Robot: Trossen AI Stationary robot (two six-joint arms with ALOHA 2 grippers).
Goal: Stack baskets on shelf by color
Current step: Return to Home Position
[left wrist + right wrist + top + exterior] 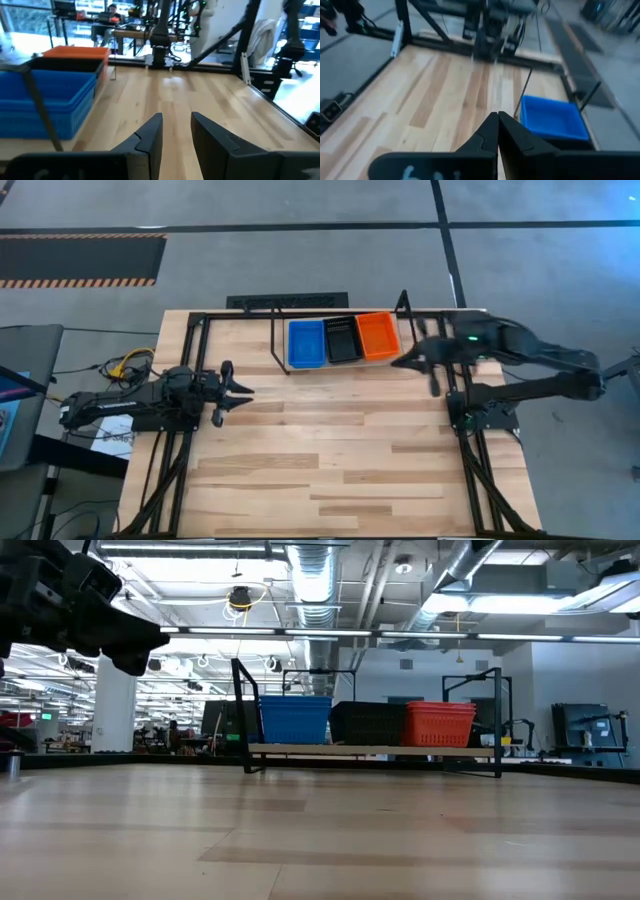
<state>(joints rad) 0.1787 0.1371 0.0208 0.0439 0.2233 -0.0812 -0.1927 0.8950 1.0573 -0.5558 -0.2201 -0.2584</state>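
The baskets stand in three side-by-side stacks on the shelf (278,355) at the table's far middle: blue (306,343), black (342,339) and red-orange (378,335). In the low view the blue (295,720), black (367,723) and red-orange (440,724) stacks rest by their bottoms on the wooden board (370,750). My right gripper (402,363) hovers just right of the red-orange stack, shut and empty (497,124). My left gripper (240,395) is open at the table's left side, holding nothing (177,131).
Black frame rods (185,380) run along the table's left and right sides (470,440). The plank tabletop (330,450) stretches from the shelf to the near edge. The right arm's base (480,415) stands at the right. People and desks show in the room beyond.
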